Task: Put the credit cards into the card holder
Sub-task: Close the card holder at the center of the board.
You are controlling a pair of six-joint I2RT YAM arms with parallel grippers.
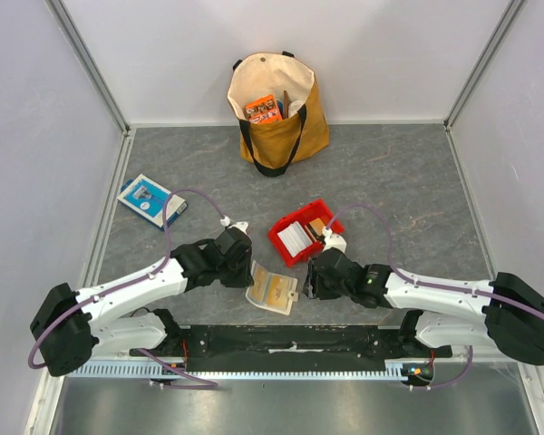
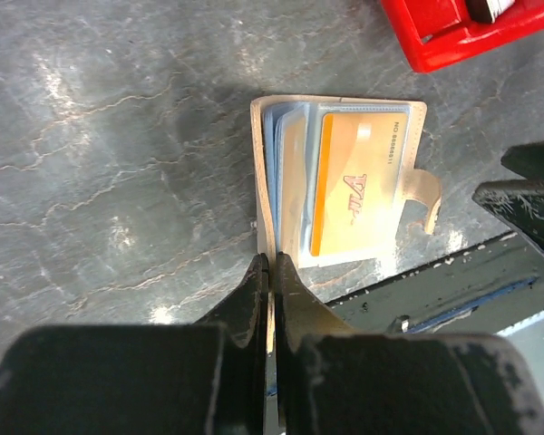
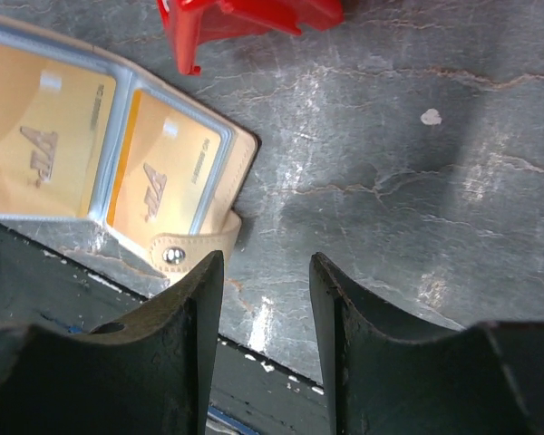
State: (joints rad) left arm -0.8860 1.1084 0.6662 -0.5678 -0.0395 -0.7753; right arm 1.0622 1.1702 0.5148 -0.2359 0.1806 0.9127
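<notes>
Two cards sit in the open holder at 6 o'clock; more wait in the tray at its 1 o'clock. Left gripper pinches the holder's edge; right gripper gapes empty.

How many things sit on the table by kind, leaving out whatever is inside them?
card holder: 1
red tray: 1
tote bag: 1
blue-and-white box: 1
Total: 4
</notes>
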